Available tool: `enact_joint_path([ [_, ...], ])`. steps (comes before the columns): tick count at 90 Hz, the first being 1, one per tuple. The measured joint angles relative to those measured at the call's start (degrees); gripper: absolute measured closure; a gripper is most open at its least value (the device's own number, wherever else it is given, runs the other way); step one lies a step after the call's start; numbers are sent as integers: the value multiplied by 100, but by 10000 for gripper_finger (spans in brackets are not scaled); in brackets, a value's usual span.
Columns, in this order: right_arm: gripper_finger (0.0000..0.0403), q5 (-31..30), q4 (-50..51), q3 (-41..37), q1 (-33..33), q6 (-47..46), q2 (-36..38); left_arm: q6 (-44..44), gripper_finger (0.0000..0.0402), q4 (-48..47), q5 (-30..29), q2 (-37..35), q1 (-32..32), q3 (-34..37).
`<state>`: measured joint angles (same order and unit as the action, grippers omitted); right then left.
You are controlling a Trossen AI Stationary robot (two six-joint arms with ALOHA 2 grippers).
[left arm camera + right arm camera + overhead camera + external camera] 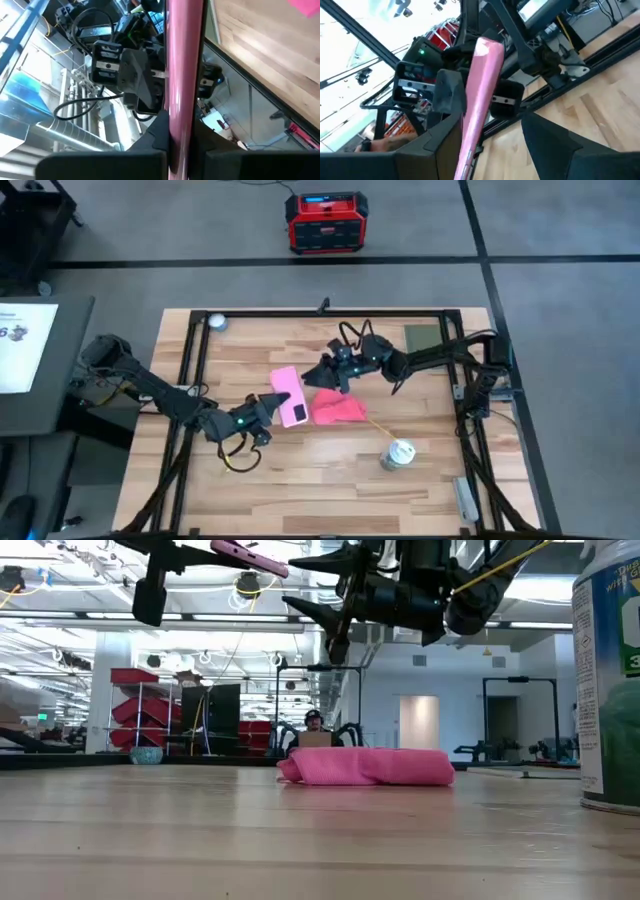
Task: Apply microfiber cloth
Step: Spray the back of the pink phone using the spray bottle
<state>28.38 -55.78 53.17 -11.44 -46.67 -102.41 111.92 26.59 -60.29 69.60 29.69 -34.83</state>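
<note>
Left jaws pinch the phone point(289, 395) aloft; right jaws spread beside it, above microfiber cloth point(338, 409).

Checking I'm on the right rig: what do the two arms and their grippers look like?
Both arms are dark, nearly black, jointed links. The left arm has a small green light near its wrist and a yellow cable looping under it. The right arm carries black cables arching over its wrist. The left gripper and right gripper have tapered, pointed black fingers.
</note>
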Motion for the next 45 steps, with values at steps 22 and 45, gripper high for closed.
enact_joint_path([
  [22, 209, 0, -50, 184, 48, 57, -7, 10, 400, -6, 32, 0, -2, 0],
  [45, 210, -1, 37, 275, 52, 62, -9, 37, 400, -20, 36, 0, -2, -35],
])
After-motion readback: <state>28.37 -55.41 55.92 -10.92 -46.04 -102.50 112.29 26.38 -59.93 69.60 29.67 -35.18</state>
